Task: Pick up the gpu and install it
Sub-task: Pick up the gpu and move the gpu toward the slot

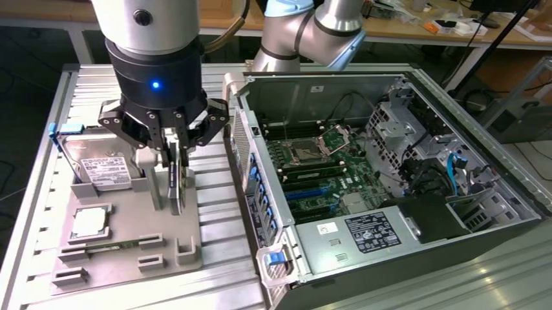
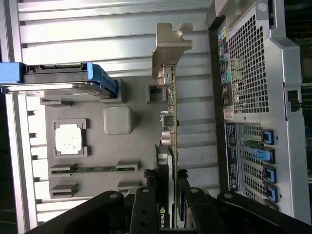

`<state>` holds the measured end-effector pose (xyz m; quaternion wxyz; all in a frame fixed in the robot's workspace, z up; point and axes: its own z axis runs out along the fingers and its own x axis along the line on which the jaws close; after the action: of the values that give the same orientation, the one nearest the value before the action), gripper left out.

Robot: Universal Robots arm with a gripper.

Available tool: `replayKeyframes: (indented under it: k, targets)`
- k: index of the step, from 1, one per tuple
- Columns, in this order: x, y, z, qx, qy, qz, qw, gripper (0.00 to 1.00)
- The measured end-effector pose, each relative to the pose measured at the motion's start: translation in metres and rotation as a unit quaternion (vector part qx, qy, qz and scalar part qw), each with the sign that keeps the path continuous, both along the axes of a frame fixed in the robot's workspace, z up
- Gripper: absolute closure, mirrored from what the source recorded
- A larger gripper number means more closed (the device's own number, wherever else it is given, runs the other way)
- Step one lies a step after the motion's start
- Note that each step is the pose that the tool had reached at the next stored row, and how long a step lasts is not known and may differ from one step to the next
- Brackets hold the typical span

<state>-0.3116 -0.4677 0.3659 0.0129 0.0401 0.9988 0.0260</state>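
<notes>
The gpu (image 1: 177,187) is a thin green card with a black cooler, held on edge just over the grey holder tray (image 1: 129,258). My gripper (image 1: 176,150) comes down on it from above and is shut on its upper edge. In the wrist view the gpu (image 2: 171,131) appears edge-on, its silver end bracket (image 2: 170,46) pointing away from me. My gripper (image 2: 168,207) has black fingers (image 2: 145,207) pressed on both sides of the cooler. I cannot tell whether the card's lower edge still touches the tray.
On the tray lie a hard drive (image 1: 103,171) with blue tabs, a processor chip (image 1: 90,223) and a memory stick (image 1: 112,247). At the exterior view's right stands the open computer case (image 1: 483,194) with its motherboard (image 1: 319,168). The case's rear panel (image 2: 248,97) is close beside the card.
</notes>
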Motion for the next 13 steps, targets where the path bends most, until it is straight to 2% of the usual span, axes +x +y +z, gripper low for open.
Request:
replayKeyframes:
  k: [13]
  targets:
    - [0.0,0.0,0.013,0.0,0.0,0.0,1.0,0.73]
